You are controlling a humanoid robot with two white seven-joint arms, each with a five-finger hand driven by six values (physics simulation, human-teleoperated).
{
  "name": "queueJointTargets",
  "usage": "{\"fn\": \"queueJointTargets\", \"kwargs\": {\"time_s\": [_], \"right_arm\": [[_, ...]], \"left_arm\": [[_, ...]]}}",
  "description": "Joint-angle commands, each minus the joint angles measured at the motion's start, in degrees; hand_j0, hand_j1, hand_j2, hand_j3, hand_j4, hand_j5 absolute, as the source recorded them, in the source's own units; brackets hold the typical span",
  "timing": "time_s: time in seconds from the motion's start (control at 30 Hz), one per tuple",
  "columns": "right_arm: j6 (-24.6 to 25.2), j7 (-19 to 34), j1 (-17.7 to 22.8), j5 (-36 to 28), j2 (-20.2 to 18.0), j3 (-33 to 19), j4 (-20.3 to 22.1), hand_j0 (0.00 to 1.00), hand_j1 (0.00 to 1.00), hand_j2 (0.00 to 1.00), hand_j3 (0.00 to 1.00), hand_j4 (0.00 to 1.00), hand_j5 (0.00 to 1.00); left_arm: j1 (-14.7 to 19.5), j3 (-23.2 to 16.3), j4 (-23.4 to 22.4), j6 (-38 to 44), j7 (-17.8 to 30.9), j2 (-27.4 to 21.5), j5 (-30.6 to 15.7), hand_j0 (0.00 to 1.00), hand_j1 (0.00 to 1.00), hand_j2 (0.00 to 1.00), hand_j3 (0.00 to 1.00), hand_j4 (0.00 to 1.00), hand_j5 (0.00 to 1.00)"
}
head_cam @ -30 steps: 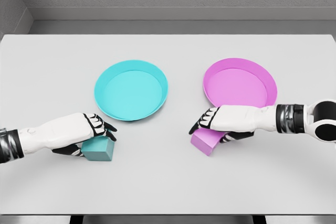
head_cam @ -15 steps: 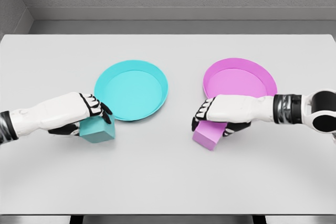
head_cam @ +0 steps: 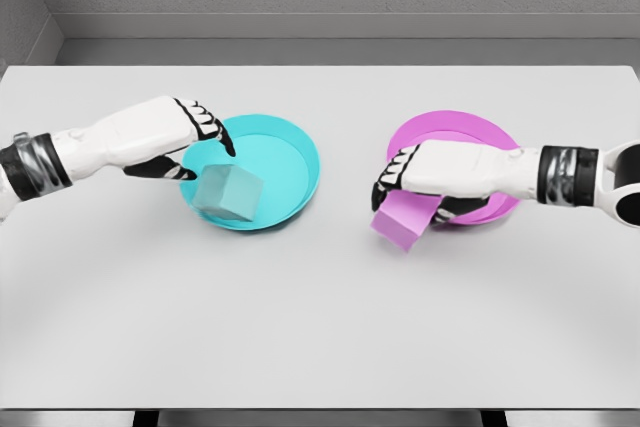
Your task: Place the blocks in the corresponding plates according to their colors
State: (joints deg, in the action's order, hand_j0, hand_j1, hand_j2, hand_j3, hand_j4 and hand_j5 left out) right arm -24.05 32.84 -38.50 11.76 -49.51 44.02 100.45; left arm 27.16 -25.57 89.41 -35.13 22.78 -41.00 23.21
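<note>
Our left hand [head_cam: 175,137] is open and has released the teal cube block [head_cam: 227,192] in the round cyan plate [head_cam: 290,152]; our right hand [head_cam: 425,182] is clamped on the pink cube block [head_cam: 403,215] at the round magenta plate's [head_cam: 470,137] near-left rim.

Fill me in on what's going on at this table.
A humanoid is sorting blocks by color, using both arms at once. The left robot hand has released the teal block in the near-left part of the teal plate. The right robot hand holds the pink block at the near-left edge of the pink plate. Only the teal block is released yet.
</note>
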Motion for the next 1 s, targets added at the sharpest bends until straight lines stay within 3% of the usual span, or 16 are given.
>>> {"fn": "queueJointTargets", "kwargs": {"time_s": [0.0,0.03,0.07,0.1,0.13,0.27,0.33,0.4,0.5,0.77,0.8,0.83,0.97], "right_arm": [[0.1,-0.1,0.0,-0.3,-0.7,-2.4,0.0,0.43,0.43,0.43,0.43,0.43,0.43],[0.1,-0.1,0.2,-0.4,-0.8,-3.4,-0.1,0.43,0.43,0.43,0.43,0.43,0.43],[0.2,-0.1,0.1,-0.4,-1.1,-3.5,-0.2,0.43,0.43,0.43,0.43,0.43,0.43],[0.3,-0.1,0.0,-0.4,-1.2,-3.7,-0.5,0.43,0.43,0.43,0.43,0.43,0.43],[0.4,-0.1,0.1,-0.4,-1.2,-4.2,-0.6,0.43,0.43,0.43,0.43,0.43,0.43],[0.5,-0.1,-0.4,-0.3,-1.0,-4.9,-5.6,0.43,0.43,0.43,0.43,0.43,0.43],[0.5,-0.1,0.2,-0.4,-1.1,-7.9,-7.4,0.43,0.43,0.43,0.43,0.43,0.43],[0.5,-0.1,0.1,-0.3,-1.1,-8.0,-8.3,0.43,0.43,0.43,0.43,0.43,0.43],[0.6,-0.1,-0.4,-0.2,-0.9,-8.1,-11.1,0.43,0.43,0.43,0.43,0.43,0.43],[6.0,-0.2,0.1,0.1,-0.2,-7.4,-11.9,0.44,0.44,0.44,0.44,0.44,0.44],[6.2,-0.6,0.1,0.0,-0.2,-7.4,-11.6,0.82,0.82,0.82,0.82,0.82,0.82],[7.3,-0.8,0.1,0.0,-0.3,-7.5,-11.4,1.0,1.0,1.0,1.0,1.0,1.0],[8.0,-0.8,0.2,0.0,-0.3,-7.5,-11.1,1.0,1.0,1.0,1.0,1.0,1.0]], "left_arm": [[0.1,-2.7,-3.3,0.1,0.0,3.2,1.8,0.55,0.55,0.55,0.55,0.55,0.55],[0.5,-3.0,-3.5,0.1,0.0,3.7,2.1,0.59,0.59,0.59,0.59,0.59,0.59],[0.7,-3.0,-3.5,0.1,-0.1,3.7,1.9,0.7,0.7,0.7,0.7,0.7,0.7],[0.8,-3.0,-3.5,0.1,-0.1,3.7,1.8,0.92,0.92,0.92,0.92,0.92,0.92],[0.8,-2.9,-3.5,0.1,-0.1,3.7,1.6,1.0,1.0,1.0,1.0,1.0,1.0],[0.9,-2.0,-2.9,0.1,-0.5,1.2,-0.4,1.0,1.0,1.0,1.0,1.0,1.0],[0.8,-2.0,-2.6,0.1,-0.5,-1.2,-2.7,1.0,1.0,1.0,1.0,1.0,1.0],[0.0,-2.1,-0.6,0.1,-0.5,-7.9,-6.4,1.0,1.0,1.0,1.0,1.0,1.0],[-0.2,-2.2,-0.3,0.1,-0.5,-13.0,-7.9,1.0,1.0,1.0,1.0,1.0,1.0],[-0.3,-2.4,-0.4,0.1,-0.4,-16.7,-8.6,1.0,1.0,1.0,1.0,1.0,1.0],[-0.3,-2.3,-0.4,0.1,-0.1,-16.7,-8.5,1.0,1.0,1.0,1.0,1.0,1.0],[-0.3,-2.4,-0.4,0.1,-0.1,-16.8,-8.5,1.0,1.0,1.0,1.0,1.0,1.0],[-0.3,-2.6,-0.4,0.1,-0.1,-16.7,-8.5,1.0,1.0,1.0,1.0,1.0,1.0]]}}
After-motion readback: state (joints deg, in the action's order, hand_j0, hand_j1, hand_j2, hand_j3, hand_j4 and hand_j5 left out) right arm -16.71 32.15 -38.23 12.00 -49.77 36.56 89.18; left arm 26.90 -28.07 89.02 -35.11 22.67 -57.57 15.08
